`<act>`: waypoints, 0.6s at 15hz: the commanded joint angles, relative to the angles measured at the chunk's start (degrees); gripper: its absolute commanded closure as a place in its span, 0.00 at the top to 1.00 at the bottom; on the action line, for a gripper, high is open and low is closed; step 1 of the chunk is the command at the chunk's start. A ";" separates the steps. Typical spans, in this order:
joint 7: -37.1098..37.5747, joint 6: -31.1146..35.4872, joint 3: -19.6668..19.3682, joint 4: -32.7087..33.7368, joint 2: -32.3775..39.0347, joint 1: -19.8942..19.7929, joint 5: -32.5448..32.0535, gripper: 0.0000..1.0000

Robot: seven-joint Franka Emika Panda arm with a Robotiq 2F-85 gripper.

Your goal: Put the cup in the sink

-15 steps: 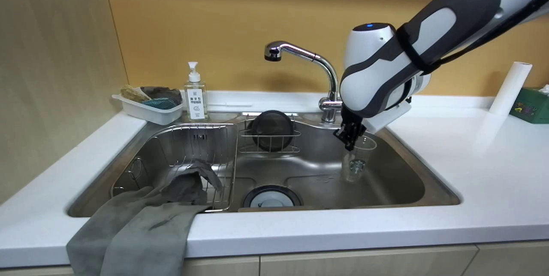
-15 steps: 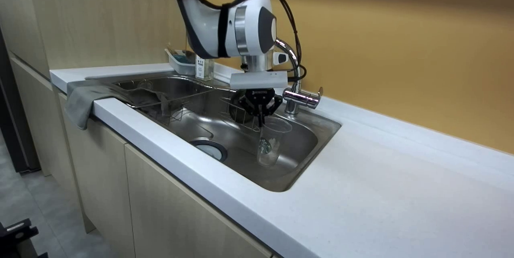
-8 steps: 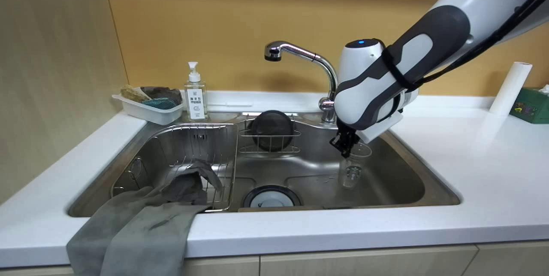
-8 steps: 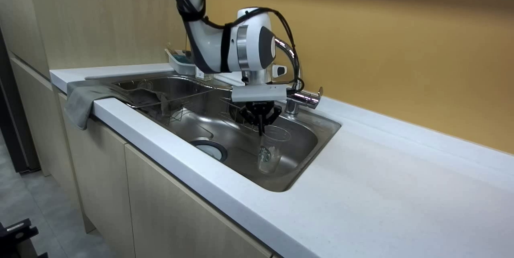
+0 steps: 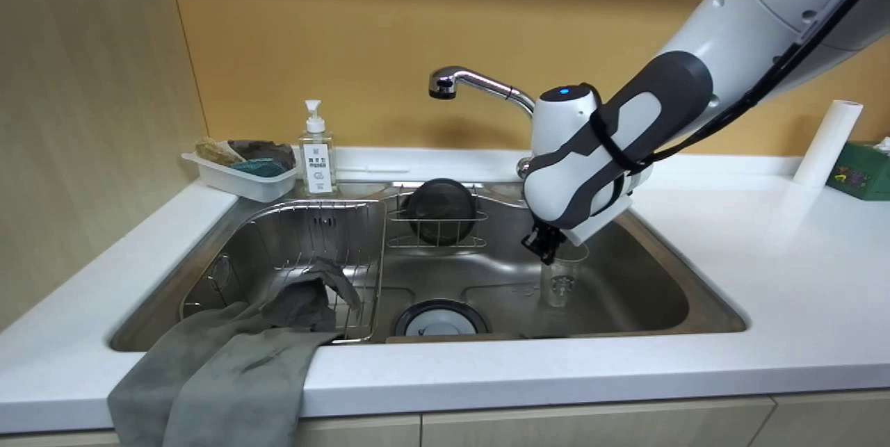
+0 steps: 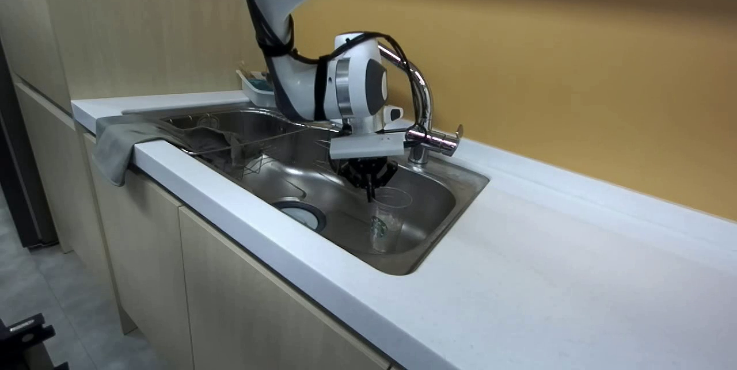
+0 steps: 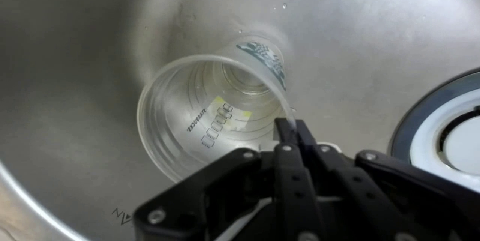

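The clear plastic cup with a round green logo is inside the right part of the steel sink, roughly upright and slightly tilted. In an exterior view the cup hangs below the gripper. In the wrist view the gripper is shut on the cup's rim, one finger inside and one outside the wall. The cup's open mouth faces the camera, and its base is near the basin floor. I cannot tell whether the base touches the floor.
A chrome faucet stands behind the sink, close to the arm. The drain lies beside the cup. A wire rack with a grey cloth fills the basin's left. A dark round lid stands in a back rack.
The arm has moved down and a little left in an exterior view, carrying the cup lower into the sink. The gripper has stayed shut on the cup's rim.
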 commanded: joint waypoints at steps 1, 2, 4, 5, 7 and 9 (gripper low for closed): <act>2.28 0.65 -1.45 2.68 1.71 1.33 -1.52 0.01; 2.22 0.46 -1.42 2.81 1.74 1.32 -1.25 0.27; 2.31 0.22 -1.57 2.85 1.46 1.47 -1.17 0.37; 2.70 0.44 -1.78 2.69 1.12 1.66 -1.27 0.44; 3.18 0.31 -1.88 2.38 0.07 1.91 -1.13 0.58; 4.05 0.41 -1.61 1.99 -1.14 1.96 -0.53 0.72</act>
